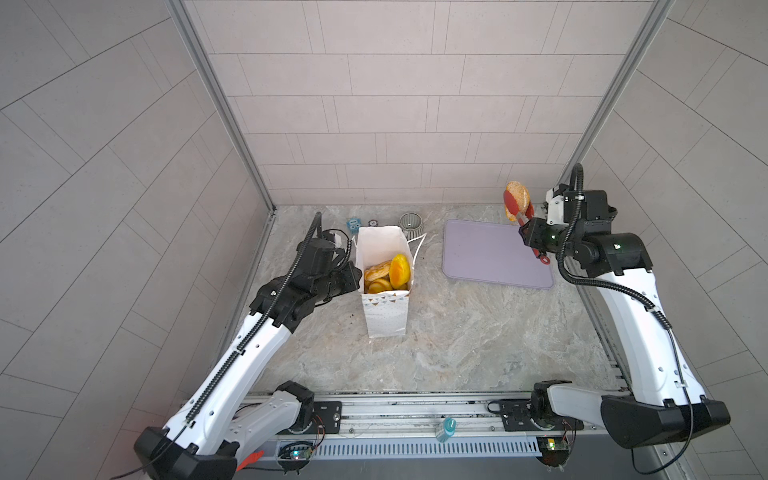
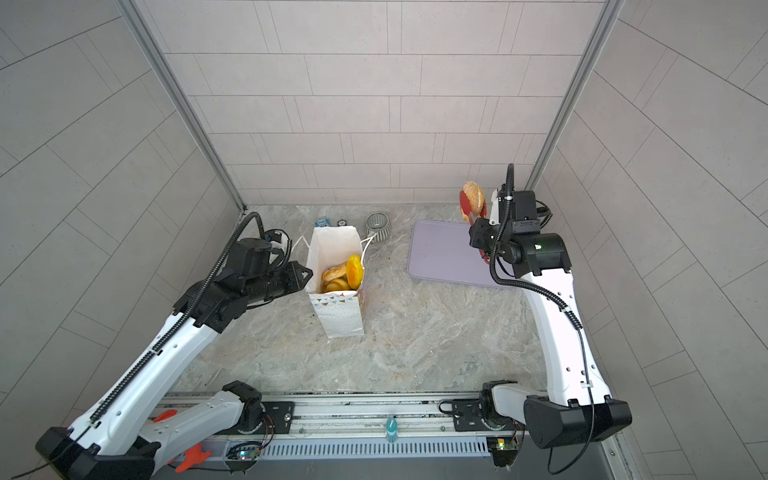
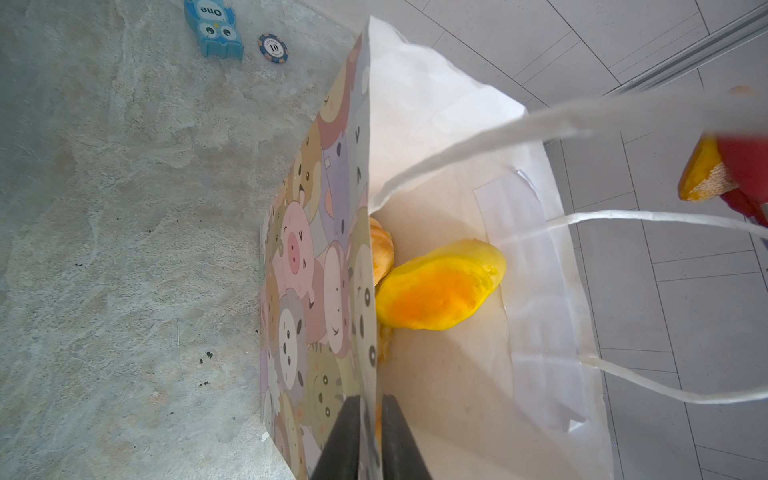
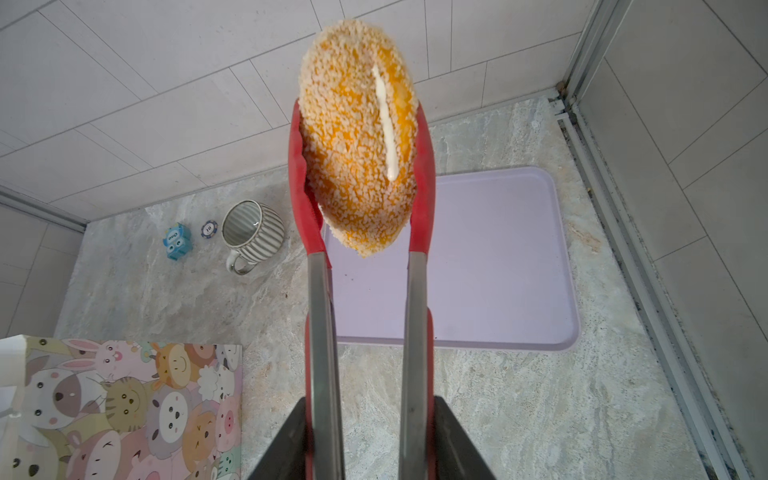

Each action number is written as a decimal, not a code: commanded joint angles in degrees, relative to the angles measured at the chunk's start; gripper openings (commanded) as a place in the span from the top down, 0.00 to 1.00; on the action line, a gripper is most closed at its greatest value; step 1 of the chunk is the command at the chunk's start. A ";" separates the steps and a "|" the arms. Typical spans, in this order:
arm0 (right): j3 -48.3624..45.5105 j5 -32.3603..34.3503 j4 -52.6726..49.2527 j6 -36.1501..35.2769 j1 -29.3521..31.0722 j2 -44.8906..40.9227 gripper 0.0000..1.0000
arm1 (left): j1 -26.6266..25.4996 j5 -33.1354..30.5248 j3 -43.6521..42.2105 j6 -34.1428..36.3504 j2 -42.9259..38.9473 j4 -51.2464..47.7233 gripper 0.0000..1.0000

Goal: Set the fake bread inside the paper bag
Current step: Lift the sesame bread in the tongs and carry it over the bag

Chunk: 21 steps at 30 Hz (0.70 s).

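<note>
Holding at two o'clock: sesame bun [image 4: 353,124], seemingly light and soft, clamped mid-body in tongs [image 4: 322,332] our right gripper [image 4: 370,419] squeezes; left gripper [image 3: 370,432] pinching paper bag [image 3: 436,124] wall.

The word "One" is printed on a blue owl-shaped block [image 3: 214,27] lying near the far edge of the bench [image 3: 104,208]. Just beside it, a dark poker chip [image 3: 273,48] bears the number "10" at its centre. The small lettering round the chip's rim cannot be read.

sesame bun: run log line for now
left gripper: shut on paper bag wall | right gripper: shut on tongs | sesame bun: in tongs, aloft | other breads: in bag
</note>
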 commanded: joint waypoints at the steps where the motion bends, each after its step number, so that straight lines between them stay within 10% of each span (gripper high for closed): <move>1: 3.29 -1.12 -0.32 0.75 0.19 -2.33 0.58 | 0.35 -0.73 1.27 0.38 -0.29 0.04 0.83; 21: 8.24 -10.23 1.17 4.89 3.53 -5.68 0.58 | 0.33 -1.49 0.90 -0.22 -0.55 -0.28 0.83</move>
